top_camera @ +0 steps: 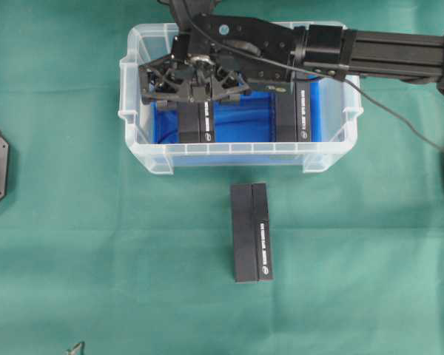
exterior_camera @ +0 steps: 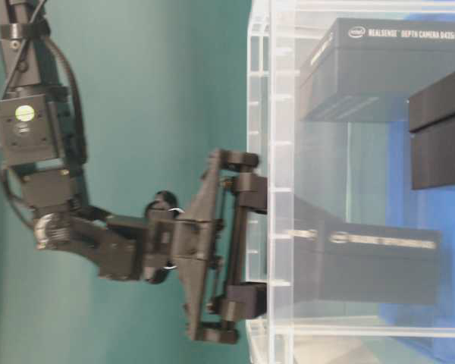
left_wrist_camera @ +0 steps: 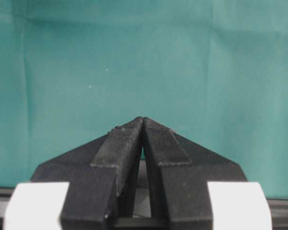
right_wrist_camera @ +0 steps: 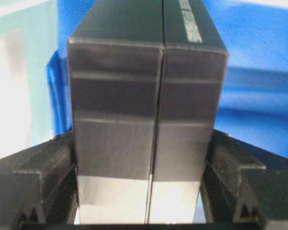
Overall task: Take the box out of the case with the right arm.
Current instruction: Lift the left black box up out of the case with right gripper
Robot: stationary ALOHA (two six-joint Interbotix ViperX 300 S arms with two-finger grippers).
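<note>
Now, from overhead, your right arm (top_camera: 370, 46) reaches across from the right into the case (top_camera: 135, 126), and its gripper (top_camera: 195, 87) sits over the far end of the left box (top_camera: 195, 122). A second box (top_camera: 294, 111) stands at the right side of the case, and a third (top_camera: 251, 233) lies on the cloth (top_camera: 74, 244) just in front of the case, outside it.

At table level, the gripper (exterior_camera: 252, 246) has its fingers past the clear wall, one on each side of the box (exterior_camera: 379, 258) that lies nearest the blue floor; the other boxed camera (exterior_camera: 387, 68) sits apart from it.

Your left wrist view shows only bare cloth and the left gripper (left_wrist_camera: 143, 125), its tips pressed together and holding nothing.

In the right wrist view the box (right_wrist_camera: 149, 100) fills the space between the fingers (right_wrist_camera: 228, 167), which touch or all but touch both its sides. So you have begun the lift, jaws narrowed onto the box; I cannot tell how firm the hold is.

Next I'd judge you need to finish a straight lift clear of the rim before swinging outward, keeping clear of the near wall.
</note>
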